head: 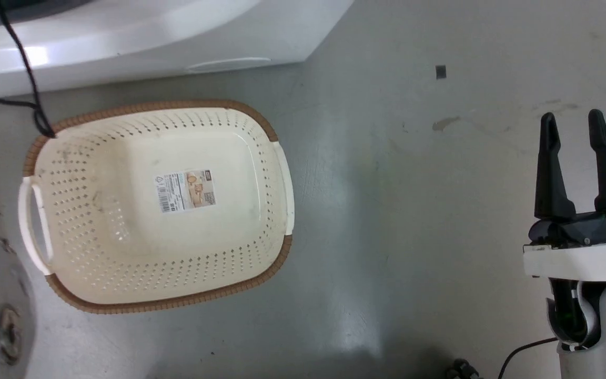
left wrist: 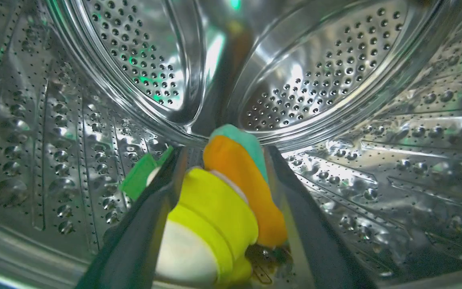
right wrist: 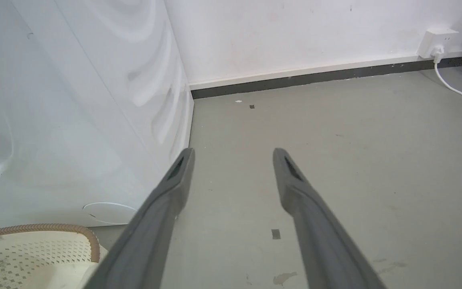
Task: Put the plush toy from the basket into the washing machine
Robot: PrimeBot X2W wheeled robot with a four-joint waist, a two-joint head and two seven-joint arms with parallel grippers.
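– Grey smooth floor (head: 413,210) and white wall (right wrist: 295,36) with dark skirting: setting logged. Item one?
– Soft plush toy (left wrist: 223,200), orange, yellow, pale, teal and green parts. Location: inside the shiny perforated steel drum of the large white front-loading washing machine (left wrist: 335,80), centre to lower centre of the left wrist frame.
– Holder?
– Left gripper (left wrist: 223,149), two long dark fingers spread wide, one on each side of the toy. The left finger lies against it. They do not squeeze it, they have let go.
– Next out?
– Cream perforated plastic basket (head: 98,210), brown woven-look rim, white side handles. It stands on the floor at centre left of the head frame, just below the washer's white body. Contents: one paper label sticker (head: 184,190) on its bottom.
– Other arm?
– Right gripper (head: 571,118), lower right of the head frame, well apart from the basket. Fingers parted, floor showing between them.
– Sundries?
– White wall socket (right wrist: 435,40) with white cable (right wrist: 455,90), upper right of the right wrist frame. Thin black cable (head: 27,68), upper left of the head frame.
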